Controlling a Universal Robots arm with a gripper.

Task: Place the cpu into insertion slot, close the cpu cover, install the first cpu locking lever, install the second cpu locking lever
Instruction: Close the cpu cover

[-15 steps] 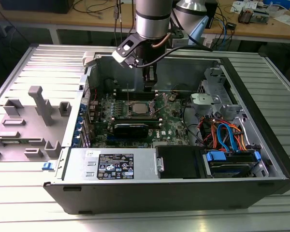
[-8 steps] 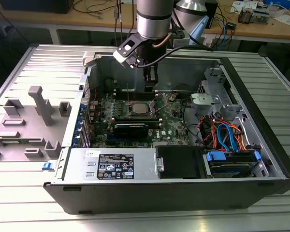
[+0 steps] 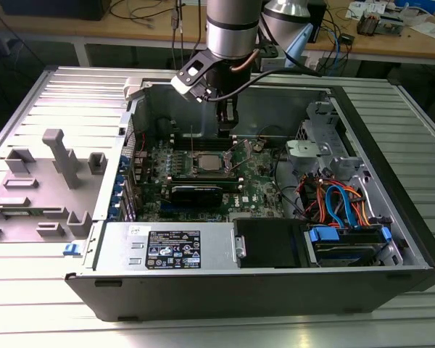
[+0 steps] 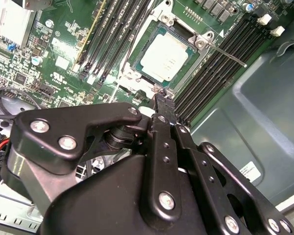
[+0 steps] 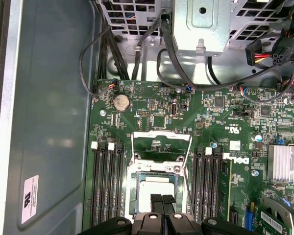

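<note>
The cpu [image 4: 165,56] lies flat in the insertion slot [image 4: 202,43] on the green motherboard, its silver top uncovered. In the first wrist view the cpu [image 5: 156,185] shows just beyond my fingertips. The cpu cover [image 5: 160,133] looks tilted up from the socket's far edge, with green board visible through its window. A thin locking lever [image 4: 225,53] sticks out beside the socket, raised. My gripper [image 4: 159,98] hangs at the socket's near corner, shut with nothing visible between the fingers. The exterior view shows the gripper [image 3: 226,130] inside the case, just behind the cpu [image 3: 207,162].
Black memory slots [image 5: 106,181] flank the socket on both sides. A large black card [image 3: 196,193] lies in front of it. A drive cage [image 3: 315,148] and orange and blue cables [image 3: 341,203] fill the exterior view's right. A grey fixture [image 3: 58,163] stands outside the case.
</note>
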